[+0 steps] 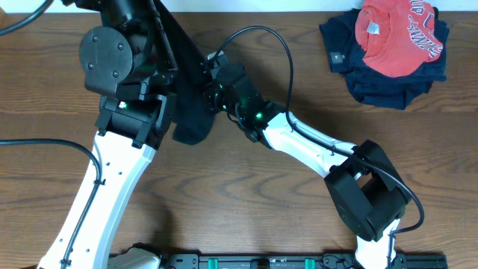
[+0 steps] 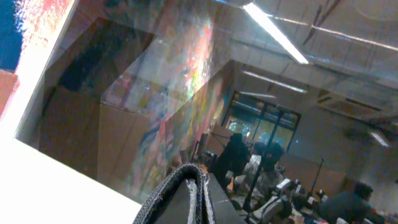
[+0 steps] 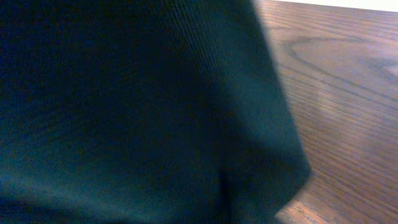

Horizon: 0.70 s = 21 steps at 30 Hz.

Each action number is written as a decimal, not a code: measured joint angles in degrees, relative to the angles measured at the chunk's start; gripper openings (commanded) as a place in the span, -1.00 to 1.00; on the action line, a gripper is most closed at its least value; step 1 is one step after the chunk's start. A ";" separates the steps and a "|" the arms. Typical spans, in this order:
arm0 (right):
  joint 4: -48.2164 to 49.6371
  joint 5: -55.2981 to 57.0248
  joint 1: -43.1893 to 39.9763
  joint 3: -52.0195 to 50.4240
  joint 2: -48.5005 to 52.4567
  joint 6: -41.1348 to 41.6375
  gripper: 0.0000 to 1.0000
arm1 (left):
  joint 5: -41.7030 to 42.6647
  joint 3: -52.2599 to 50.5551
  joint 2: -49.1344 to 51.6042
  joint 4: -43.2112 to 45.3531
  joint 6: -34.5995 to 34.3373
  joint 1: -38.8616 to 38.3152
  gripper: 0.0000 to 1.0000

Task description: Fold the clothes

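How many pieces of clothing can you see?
3: a black garment bunched at centre-left, and a red shirt at top right, lying on a navy garment. More may be hidden underneath.

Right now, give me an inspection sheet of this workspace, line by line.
Surface: brown wooden table.
Job's things: black garment hangs bunched between both arms, not folded.
Clutter: red shirt lies on a navy garment, far right.
Hands: left hand and right hand are at the black garment; the left is shut; whether the right is open or shut cannot be told.
Cables: one black cable loops above the right arm, another runs by the left arm.
Surroundings: ceiling lights and people show in the left wrist view.
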 measured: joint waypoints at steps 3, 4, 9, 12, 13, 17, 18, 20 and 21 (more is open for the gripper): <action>-1.11 0.48 -0.09 0.00 0.00 0.85 -0.98 | -0.96 0.00 0.00 -0.59 0.11 0.00 -0.88; -1.86 0.46 -0.20 0.02 0.00 0.92 -0.98 | -1.64 0.00 0.00 -0.66 0.28 -0.02 -0.88; -9.09 -2.64 -2.84 0.02 -0.79 0.96 -0.98 | -7.13 0.00 0.00 -0.92 4.33 -0.04 -0.88; -15.50 -6.49 -6.97 0.00 -3.32 -0.24 -0.98 | -11.45 0.00 0.00 -1.99 7.43 -0.09 -0.88; -17.79 -7.69 -8.74 0.00 -4.63 -0.79 -0.98 | -12.81 0.00 0.00 -2.73 8.31 -0.09 -0.88; -26.56 -11.82 -15.91 -0.02 -10.54 -4.11 -0.98 | -18.25 0.00 0.00 -6.43 11.52 -0.11 -0.88; -28.52 -13.00 -18.10 -0.02 -12.33 -5.20 -0.98 | -19.74 0.00 0.00 -7.30 12.24 -0.17 -0.88; -32.02 -14.95 -21.57 0.00 -15.47 -7.32 -0.98 | -22.43 0.00 0.00 -8.39 13.90 -0.31 -0.88; -33.75 -16.15 -23.32 0.02 -17.16 -8.44 -0.98 | -23.78 0.00 0.00 -8.72 14.73 -0.35 -0.88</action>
